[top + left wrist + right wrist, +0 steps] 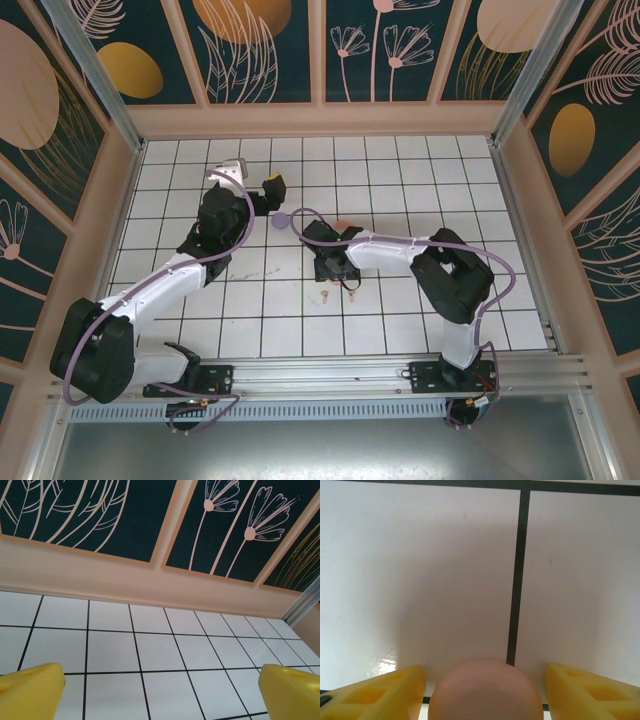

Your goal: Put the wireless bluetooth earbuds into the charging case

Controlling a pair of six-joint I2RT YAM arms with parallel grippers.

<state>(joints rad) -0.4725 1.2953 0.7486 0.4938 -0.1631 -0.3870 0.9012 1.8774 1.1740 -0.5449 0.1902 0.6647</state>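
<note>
Your right gripper (485, 667) has its yellow fingers (380, 692) partway open on either side of a pale pink rounded thing (485, 692). There's a sliver of tile showing on both sides, so nothing's actually pinched yet. Going by how much of the gap it fills, I'd call it a charging case, not an earbud. My guess is the step in hand is getting hold of it. It's smooth and domed, so get it dead centre between the pads before you squeeze. Bring both sides in evenly and grab low on the body, otherwise it'll probably squirt out across the white tiled table (400, 170).

Your left gripper (161, 672) is spread wide with nothing in it, hovering over bare tiles toward the far left, near a lilac case (281, 220). A coral-pink case (343, 226) peeks out just far of the right arm's wrist.

As for the buds, I can pick out a tiny pale earbud (323, 296) lying on a tile just near of the right wrist, roughly mid-table. Its long axis looks like it runs near-to-far, but it's too small to say which end is the stem. The pink dome looks round from here, so there's no long axis to go by, and I can't tell which way its lid or hinge faces.
</note>
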